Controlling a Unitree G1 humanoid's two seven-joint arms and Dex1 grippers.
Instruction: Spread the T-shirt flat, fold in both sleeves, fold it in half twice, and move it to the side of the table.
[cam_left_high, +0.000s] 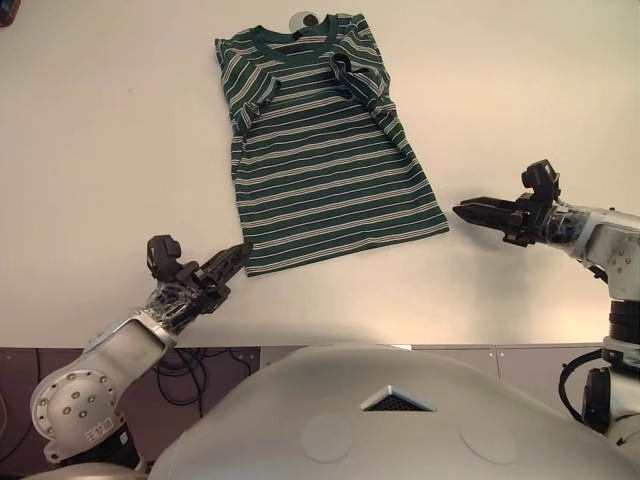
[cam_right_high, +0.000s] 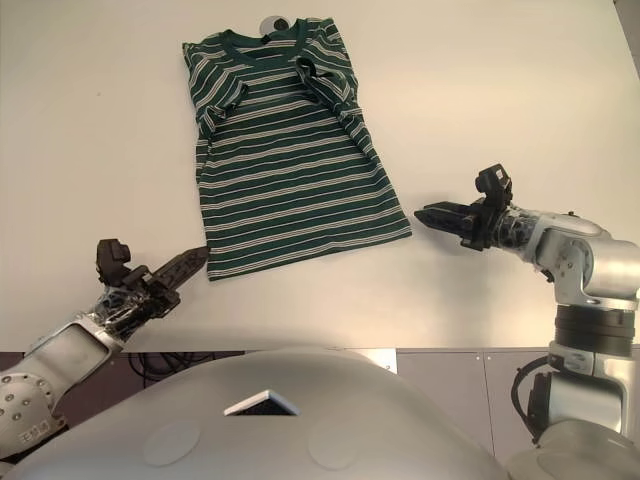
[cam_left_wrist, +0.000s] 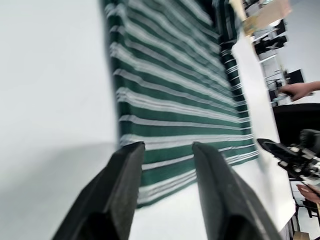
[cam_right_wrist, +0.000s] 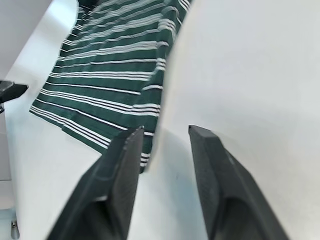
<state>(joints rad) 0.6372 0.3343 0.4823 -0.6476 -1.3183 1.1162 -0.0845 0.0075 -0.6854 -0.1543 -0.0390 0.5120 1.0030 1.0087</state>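
T-shirt (cam_left_high: 335, 160) hem lies just ahead of my left gripper (cam_left_high: 245, 249) and right gripper (cam_left_high: 459, 210); both parted, empty.

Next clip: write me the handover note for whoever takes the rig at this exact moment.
Left claw: open, empty, at the T-shirt's near left hem corner.
Right claw: open, empty, just off the near right hem corner.
T-shirt: flat on the table, collar away from the robot.
Done: spread out; both sleeves look folded in over the chest.
Left to do: fold in half twice, then move it to the table's side.
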